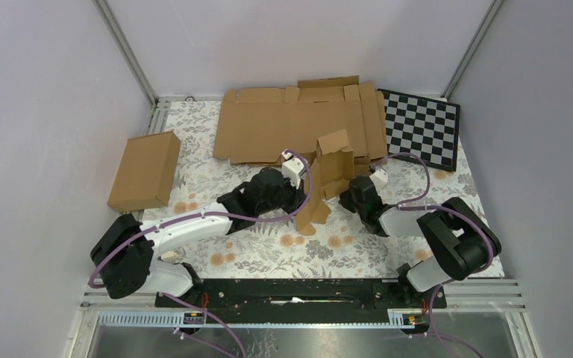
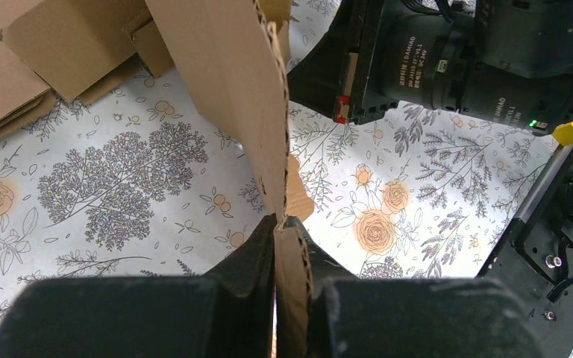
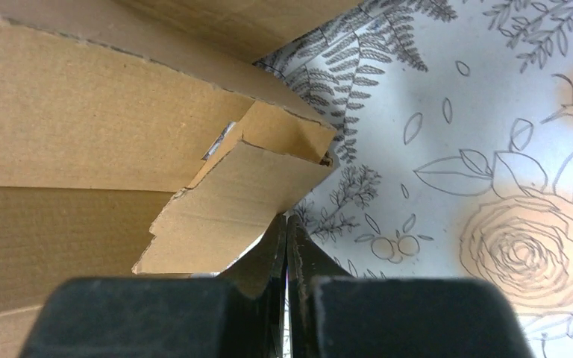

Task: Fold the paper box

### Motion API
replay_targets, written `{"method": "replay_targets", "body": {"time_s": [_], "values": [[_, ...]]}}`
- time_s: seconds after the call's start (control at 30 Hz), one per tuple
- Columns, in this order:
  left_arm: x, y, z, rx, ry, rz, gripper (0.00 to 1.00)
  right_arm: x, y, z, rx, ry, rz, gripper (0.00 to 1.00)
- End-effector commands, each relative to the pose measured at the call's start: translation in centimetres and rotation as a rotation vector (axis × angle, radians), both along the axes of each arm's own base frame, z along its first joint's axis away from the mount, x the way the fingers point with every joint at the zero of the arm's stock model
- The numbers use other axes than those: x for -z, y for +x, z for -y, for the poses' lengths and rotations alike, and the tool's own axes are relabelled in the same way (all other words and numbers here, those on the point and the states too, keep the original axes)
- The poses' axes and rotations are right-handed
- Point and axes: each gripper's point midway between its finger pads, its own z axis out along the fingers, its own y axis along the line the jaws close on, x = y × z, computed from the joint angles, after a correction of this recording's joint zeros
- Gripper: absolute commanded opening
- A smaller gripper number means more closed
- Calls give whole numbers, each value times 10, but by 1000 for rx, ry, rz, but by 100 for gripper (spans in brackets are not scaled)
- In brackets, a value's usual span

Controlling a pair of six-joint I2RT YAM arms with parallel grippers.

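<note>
The paper box (image 1: 330, 170) is a small brown corrugated mailer standing half-folded at the middle of the table, one panel hanging down toward the near side. My left gripper (image 1: 303, 195) is shut on that panel. In the left wrist view the cardboard edge (image 2: 265, 112) runs straight down between the fingers (image 2: 248, 253) of the left gripper (image 2: 280, 224). My right gripper (image 1: 348, 191) sits at the box's right side. In the right wrist view the right gripper (image 3: 286, 220) is shut with nothing between its jaws. Its tips lie just under a tabbed flap (image 3: 224, 205) of the box.
A larger closed carton (image 1: 145, 170) lies at the left. Wide flat cardboard sheets (image 1: 291, 123) lie at the back, with a checkerboard (image 1: 421, 127) at the back right. The right arm's black body (image 2: 448, 60) is close beside the held panel. A floral cloth (image 1: 268, 250) covers the table.
</note>
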Motion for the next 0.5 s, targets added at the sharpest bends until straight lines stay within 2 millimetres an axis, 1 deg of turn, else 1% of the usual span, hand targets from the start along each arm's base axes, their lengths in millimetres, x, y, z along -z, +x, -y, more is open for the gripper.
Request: {"method": "replay_targets", "body": {"time_s": [0.0, 0.1, 0.17, 0.27, 0.37, 0.47], "values": [[-16, 0, 4, 8, -39, 36, 7, -11, 18, -8, 8, 36, 45, 0], [-18, 1, 5, 12, -32, 43, 7, -28, 23, -20, -53, 70, 93, 0], [-18, 1, 5, 14, -27, 41, 7, -40, 25, -24, -75, 89, 135, 0], [-18, 2, 5, 10, -21, 38, 7, -53, 26, -30, -110, 107, 183, 0], [-16, 2, 5, 5, -17, 35, 7, -61, 29, -34, -130, 112, 201, 0], [-16, 2, 6, 9, -17, 34, 7, -60, 33, -35, -130, 106, 197, 0]]}}
